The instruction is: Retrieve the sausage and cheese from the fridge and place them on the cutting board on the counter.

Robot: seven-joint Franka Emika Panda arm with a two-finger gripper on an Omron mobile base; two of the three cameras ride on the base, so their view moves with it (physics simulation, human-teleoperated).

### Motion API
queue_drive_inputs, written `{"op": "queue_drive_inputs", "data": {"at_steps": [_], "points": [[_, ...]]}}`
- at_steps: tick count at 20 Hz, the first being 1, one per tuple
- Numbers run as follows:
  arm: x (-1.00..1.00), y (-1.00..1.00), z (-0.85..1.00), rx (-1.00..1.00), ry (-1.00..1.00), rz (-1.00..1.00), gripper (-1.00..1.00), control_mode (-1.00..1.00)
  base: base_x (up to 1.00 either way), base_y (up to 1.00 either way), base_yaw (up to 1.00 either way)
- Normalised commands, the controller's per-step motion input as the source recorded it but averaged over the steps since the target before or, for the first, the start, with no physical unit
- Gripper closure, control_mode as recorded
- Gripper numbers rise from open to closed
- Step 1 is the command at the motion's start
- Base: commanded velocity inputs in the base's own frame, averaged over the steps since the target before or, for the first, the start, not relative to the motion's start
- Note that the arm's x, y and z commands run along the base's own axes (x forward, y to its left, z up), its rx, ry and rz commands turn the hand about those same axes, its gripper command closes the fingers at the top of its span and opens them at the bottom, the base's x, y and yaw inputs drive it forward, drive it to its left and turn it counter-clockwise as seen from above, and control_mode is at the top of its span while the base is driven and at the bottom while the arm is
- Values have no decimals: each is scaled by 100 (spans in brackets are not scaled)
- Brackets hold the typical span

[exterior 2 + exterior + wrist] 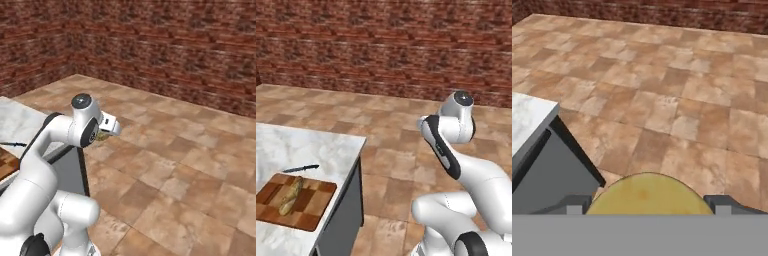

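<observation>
Brick-walled tiled kitchen, cutting board [295, 200] on counter [306, 145], hand [647, 206] pinching cheese [649, 195] in hand view.

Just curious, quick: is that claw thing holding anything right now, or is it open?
The gripper: jaws closed on the cheese, holding it.

A red-brown brick wall [381, 45] is running across the back and turning a corner at the left of the right base view, while a floor of tan and brown stone tiles [190, 165] is spreading out beneath it under even, soft light
</observation>
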Motion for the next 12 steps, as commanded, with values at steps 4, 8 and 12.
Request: {"op": "queue_drive_inputs", "data": {"at_steps": [4, 8, 12], "points": [[0, 0, 0, 0, 0, 0, 100, 100, 61, 0, 67], [0, 0, 0, 0, 0, 0, 100, 100, 16, 2, 75], [0, 0, 0, 0, 0, 0, 100, 100, 0, 14, 79]]}}
